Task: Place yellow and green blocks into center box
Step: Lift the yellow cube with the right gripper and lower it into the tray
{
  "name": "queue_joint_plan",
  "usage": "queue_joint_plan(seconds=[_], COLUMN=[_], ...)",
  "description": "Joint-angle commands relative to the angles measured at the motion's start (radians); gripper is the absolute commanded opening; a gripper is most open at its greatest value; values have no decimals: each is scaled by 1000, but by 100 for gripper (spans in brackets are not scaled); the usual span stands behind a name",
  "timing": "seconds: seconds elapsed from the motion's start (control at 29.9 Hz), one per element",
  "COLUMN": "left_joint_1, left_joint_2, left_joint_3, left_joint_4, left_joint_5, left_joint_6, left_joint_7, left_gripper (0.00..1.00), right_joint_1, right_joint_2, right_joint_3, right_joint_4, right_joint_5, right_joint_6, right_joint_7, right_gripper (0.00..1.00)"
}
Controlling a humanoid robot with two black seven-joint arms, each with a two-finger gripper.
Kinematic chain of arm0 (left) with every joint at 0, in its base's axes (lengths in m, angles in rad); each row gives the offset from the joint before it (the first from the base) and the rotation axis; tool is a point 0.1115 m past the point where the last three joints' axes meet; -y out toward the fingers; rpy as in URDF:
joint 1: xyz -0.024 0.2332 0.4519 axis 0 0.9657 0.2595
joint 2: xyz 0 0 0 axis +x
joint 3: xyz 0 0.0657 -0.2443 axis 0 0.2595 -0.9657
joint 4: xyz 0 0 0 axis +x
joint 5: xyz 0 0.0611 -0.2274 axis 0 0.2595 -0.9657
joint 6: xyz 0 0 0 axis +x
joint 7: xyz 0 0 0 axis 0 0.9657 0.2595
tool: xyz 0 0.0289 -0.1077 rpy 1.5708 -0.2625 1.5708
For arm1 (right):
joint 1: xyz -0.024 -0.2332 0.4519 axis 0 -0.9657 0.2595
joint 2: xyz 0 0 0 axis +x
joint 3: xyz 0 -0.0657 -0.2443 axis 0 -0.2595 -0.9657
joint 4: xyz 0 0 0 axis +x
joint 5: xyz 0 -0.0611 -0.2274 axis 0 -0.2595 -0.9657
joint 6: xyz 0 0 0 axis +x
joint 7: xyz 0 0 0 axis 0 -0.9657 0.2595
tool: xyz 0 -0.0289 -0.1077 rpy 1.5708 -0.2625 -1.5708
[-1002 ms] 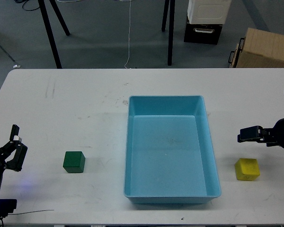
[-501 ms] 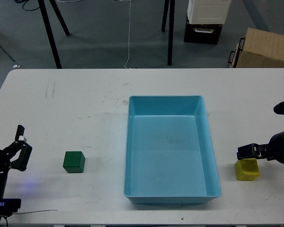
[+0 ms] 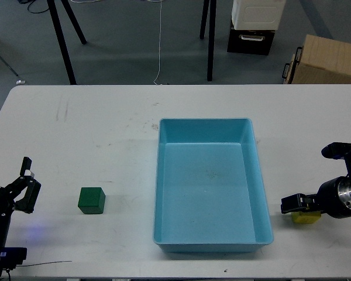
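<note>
Covering yellow block (image 3: 307,218), right tool (image 3: 293,204) beside box (image 3: 262,193).

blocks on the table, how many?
2. The green block sits left of the blue box; the yellow block lies right of it, mostly hidden under the right end effector.

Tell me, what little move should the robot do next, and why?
Probably close the right gripper on the yellow block: it sits low over the block, mostly hiding it, and the blue box is empty. Whether the fingers already grip is unclear.
</note>
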Motion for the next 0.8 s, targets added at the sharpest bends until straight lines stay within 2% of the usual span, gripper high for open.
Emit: queue_joint_plan(seconds=[0.0,0.07,0.2,0.37,0.43,0.53,0.7,0.77], left_joint_1=[1,1,1,3,3,3,3,3], left_joint_2=[0,0,0,0,0,0,0,0], left_joint_3=[1,1,11,14,14,14,14,14], left_joint_4=[-1,0,-1,0,0,0,-1,-1], left_joint_5=[2,0,0,0,0,0,0,0], left_joint_6=[0,0,0,0,0,0,0,0], left_joint_7=[0,0,0,0,0,0,0,0], left_gripper=[100,100,100,100,100,100,100,100], right_joint_1=[-3,-3,-3,41,92,229,415,461], right_joint_2=[-1,-1,-7,-63,-112,-119,40,146], right_joint_3=[6,6,15,82,131,141,60,-25], right_joint_4=[2,2,6,57,98,109,74,45], right_joint_5=[-5,-5,-5,8,20,116,235,235], right_joint_6=[-12,-38,-53,-55,-50,-49,-59,-89], right_joint_7=[-11,-11,-12,-12,-8,-8,-6,-5], right_gripper=[23,14,4,2,2,2,2,2])
